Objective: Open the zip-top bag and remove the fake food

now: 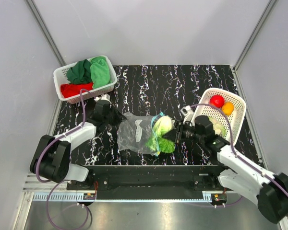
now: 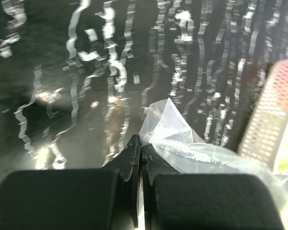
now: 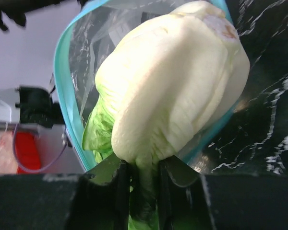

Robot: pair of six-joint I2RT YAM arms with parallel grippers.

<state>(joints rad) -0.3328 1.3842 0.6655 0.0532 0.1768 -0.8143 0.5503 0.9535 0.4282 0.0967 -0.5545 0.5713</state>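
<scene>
While the pale cabbage-like piece (image 3: 177,81) sits half out of the bag mouth, the right gripper (image 3: 144,184) is clamped on its middle, jaws close together around the squeezed leaves. The teal zip strip (image 3: 67,110) loops open around the piece. Its green leafy end (image 1: 163,144) lies partly within the plastic.

The zip-top bag (image 1: 137,134) lies crumpled at the middle of the table (image 1: 149,86), mouth toward the right arm. A red piece (image 1: 217,100) and an orange piece (image 1: 227,108) are already in the white basket (image 1: 237,122) on the right.

The left gripper (image 2: 138,153) is at the bag's far corner, fingers pressed together. The plastic touches one fingertip. The wrist view does not show whether any film is pinched between them; possibly none.

Step in hand, as judged: drawing the cabbage clear of the mouth.

Risks from here:
- If the left fingers hold no plastic, the light bag would likely slide along with the cabbage instead of releasing it.
- The piece is broad and the mouth fits close around it, so the zip strip could snag on the wide head.
- The grip is on the squeezed leafy middle, right beside the pale bulk, so a sideways pull could twist the piece out of the jaws.
</scene>
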